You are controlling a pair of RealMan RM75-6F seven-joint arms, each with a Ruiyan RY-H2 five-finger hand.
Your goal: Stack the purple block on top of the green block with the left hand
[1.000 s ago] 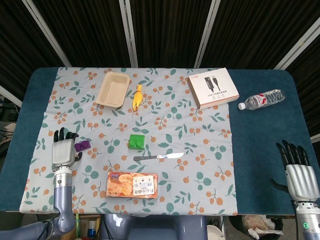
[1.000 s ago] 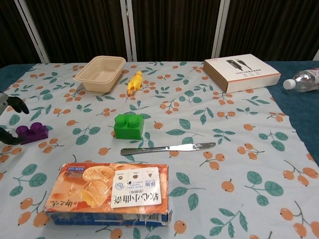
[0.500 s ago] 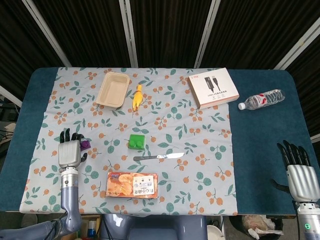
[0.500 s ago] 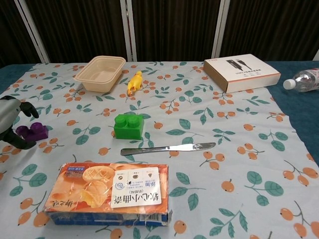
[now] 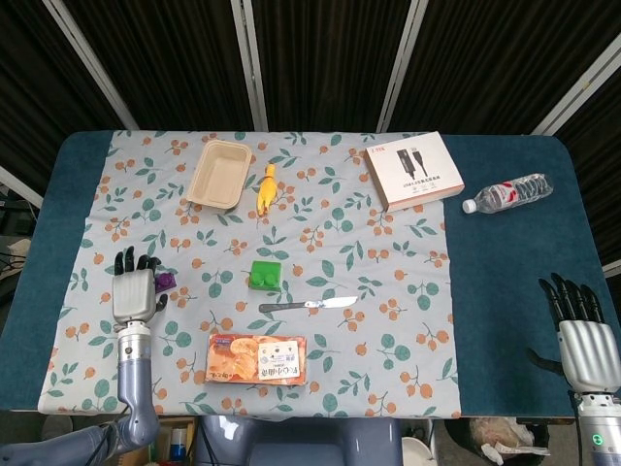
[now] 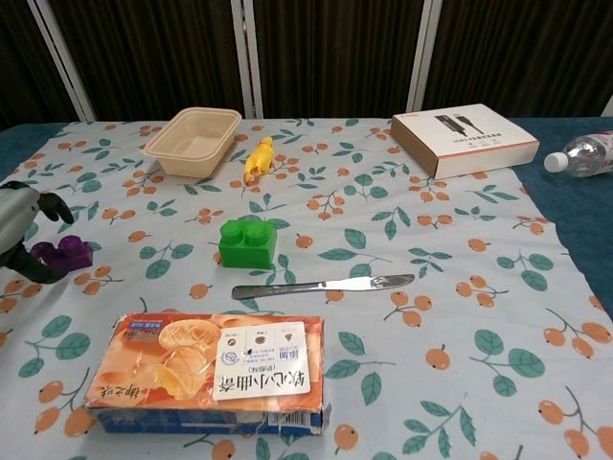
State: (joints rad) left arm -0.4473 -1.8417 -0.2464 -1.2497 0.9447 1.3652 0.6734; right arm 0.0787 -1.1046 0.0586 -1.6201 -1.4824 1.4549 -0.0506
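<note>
The purple block (image 6: pixel 67 253) lies on the floral cloth at the left side. My left hand (image 6: pixel 17 233) is right beside it, with a dark finger arched over its top and the thumb low on its near side. I cannot see firm contact, and the block rests on the cloth. From the head view the left hand (image 5: pixel 134 292) covers only part of the purple block (image 5: pixel 167 282). The green block (image 5: pixel 264 275) stands alone mid-table, well to the right of that hand; the chest view also shows the green block (image 6: pixel 247 242). My right hand (image 5: pixel 585 342) hangs open by the table's near right corner, holding nothing.
A table knife (image 6: pixel 326 285) lies just in front of the green block, with a biscuit pack (image 6: pixel 206 374) nearer me. A beige tray (image 6: pixel 192 140) and a yellow toy (image 6: pixel 259 157) sit at the back. A white box (image 6: pixel 464 139) and a water bottle (image 5: pixel 506 193) are at the right.
The left hand has moved right, up to the purple block, and its fingers now straddle it. The block stays on the cloth. The right hand has barely moved.
</note>
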